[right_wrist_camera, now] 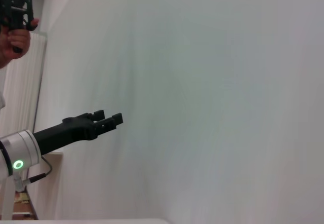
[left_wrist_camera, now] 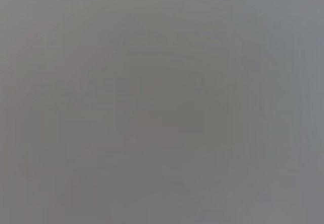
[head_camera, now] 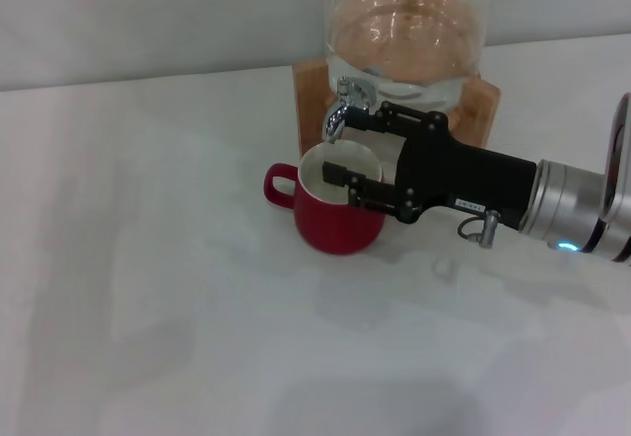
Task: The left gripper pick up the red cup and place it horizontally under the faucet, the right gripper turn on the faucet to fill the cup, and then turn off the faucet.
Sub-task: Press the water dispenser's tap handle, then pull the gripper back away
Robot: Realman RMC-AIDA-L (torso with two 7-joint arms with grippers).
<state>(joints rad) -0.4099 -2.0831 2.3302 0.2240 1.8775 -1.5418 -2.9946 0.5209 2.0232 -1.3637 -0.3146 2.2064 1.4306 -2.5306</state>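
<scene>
Just ahead of the right hand [head_camera: 357, 145], the red cup [head_camera: 335, 217] stands upright on the white surface [head_camera: 177, 308]. Its white inside faces up and its loop handle points away from the hand. The hand reaches in from the robot's right, and its jaws are spread wide with nothing clamped between them. The nearer finger hangs over the cup's open mouth, and the farther finger lies just beside the faucet [head_camera: 345, 109]. Whether that finger touches the chrome cannot be told.

The faucet's down-curved spout ends right above the far rim of the cup, between the two fingers. Beyond the hand, the faucet is fitted to a clear glass dispenser [head_camera: 404, 36] holding water, which sits on a wooden stand [head_camera: 475, 110].

On the hand's black boxy body, towards the silver wrist [head_camera: 562, 204], is a small white label [head_camera: 469, 202]. Its writing is too small to read. A blue light [head_camera: 567, 247] glows at the underside of the wrist.

Well away from the cup, the left hand [right_wrist_camera: 109, 118] shows only in the right wrist view. It is held out in the air on its white arm, which carries a green ring light [right_wrist_camera: 18, 164]. It holds nothing, and its jaws are open.
</scene>
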